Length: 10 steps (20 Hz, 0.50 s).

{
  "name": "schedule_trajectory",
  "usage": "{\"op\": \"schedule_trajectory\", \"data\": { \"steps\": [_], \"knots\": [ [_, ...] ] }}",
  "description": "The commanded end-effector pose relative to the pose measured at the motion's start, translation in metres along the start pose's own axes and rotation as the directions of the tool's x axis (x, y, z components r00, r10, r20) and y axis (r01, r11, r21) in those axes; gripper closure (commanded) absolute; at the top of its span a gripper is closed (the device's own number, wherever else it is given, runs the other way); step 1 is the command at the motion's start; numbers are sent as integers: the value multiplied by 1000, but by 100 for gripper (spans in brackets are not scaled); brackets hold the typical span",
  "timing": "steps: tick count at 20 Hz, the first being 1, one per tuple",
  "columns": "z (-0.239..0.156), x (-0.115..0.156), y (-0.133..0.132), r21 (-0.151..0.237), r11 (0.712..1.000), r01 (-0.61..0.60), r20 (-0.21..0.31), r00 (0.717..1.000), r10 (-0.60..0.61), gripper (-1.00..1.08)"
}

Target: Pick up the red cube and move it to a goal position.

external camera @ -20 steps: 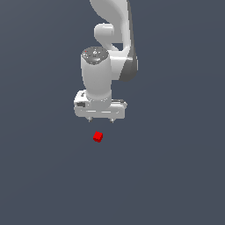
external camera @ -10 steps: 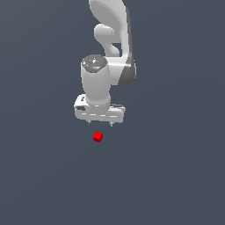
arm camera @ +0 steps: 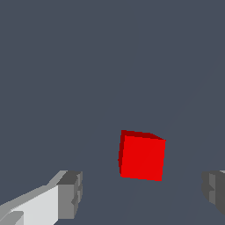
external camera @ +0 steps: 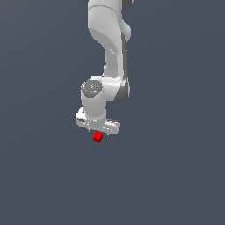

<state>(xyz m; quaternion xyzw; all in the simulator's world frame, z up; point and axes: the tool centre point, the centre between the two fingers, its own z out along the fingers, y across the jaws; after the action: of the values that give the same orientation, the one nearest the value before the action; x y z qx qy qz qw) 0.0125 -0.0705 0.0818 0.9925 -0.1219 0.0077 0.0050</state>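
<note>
The gripper (external camera: 100,132) has dropped low over the cube (external camera: 97,137). Its jaws are wide, the cube (arm camera: 142,156) between the fingertips (arm camera: 70,195), touching neither.

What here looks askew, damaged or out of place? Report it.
Nothing stands out. The red cube is intact, lying between the open gripper fingers without touching either.
</note>
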Motion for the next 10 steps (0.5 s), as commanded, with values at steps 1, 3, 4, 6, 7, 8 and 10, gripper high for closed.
{"op": "schedule_trajectory", "data": {
  "steps": [1, 3, 4, 6, 7, 8, 10],
  "knots": [
    [21, 0, 4, 1, 999, -39, 5, 999, 39, -92],
    [34, 0, 6, 2, 998, -62, 9, 998, 62, -92],
    [40, 0, 7, 3, 997, -72, 10, 997, 72, -92],
    [49, 1, 8, 4, 996, -89, 13, 996, 89, -92],
    [53, 1, 9, 4, 995, -95, 14, 995, 95, -92],
    [56, 1, 9, 4, 995, -101, 15, 995, 101, -92],
    [60, 1, 10, 5, 994, -108, 16, 994, 108, -92]
  ]
}}
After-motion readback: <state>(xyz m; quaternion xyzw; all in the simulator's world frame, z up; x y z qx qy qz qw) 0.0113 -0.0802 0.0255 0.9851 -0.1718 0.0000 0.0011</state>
